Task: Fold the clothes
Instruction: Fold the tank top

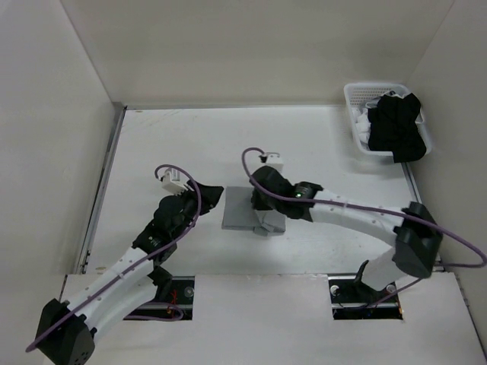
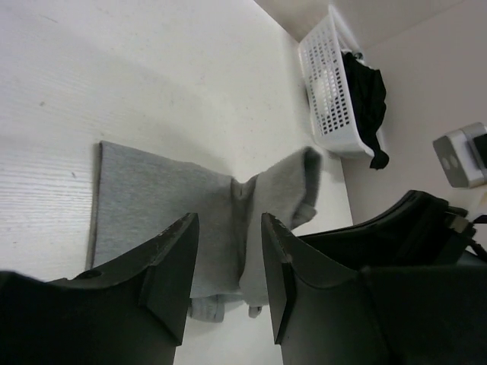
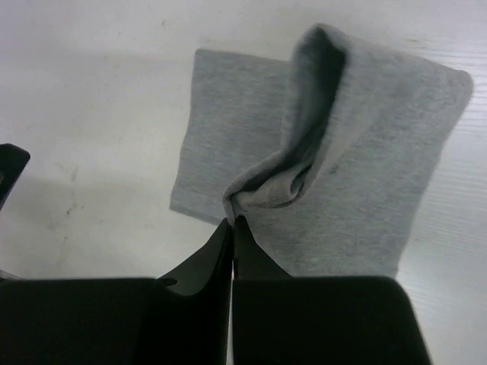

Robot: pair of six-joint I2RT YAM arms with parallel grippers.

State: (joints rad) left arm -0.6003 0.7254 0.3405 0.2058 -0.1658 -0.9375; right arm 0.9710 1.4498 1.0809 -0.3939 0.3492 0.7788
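Right claw (image 3: 230,222) clenched on a pinched-up ridge of the grey garment (image 3: 365,152), lifting it off the worktop (image 3: 91,114), likely to carry that flap over for the next fold. Left claw (image 2: 227,228) released, holding nothing, at the garment's left edge, probably placed to pin or take it. Garment lies mid-worktop, otherwise flat, roughly rectangular.

Count: two claws, one grey garment, one white basket (image 1: 354,114) at the far right corner, one black garment (image 1: 397,128) draped in it. Possibly white cloth underneath, hard to tell.
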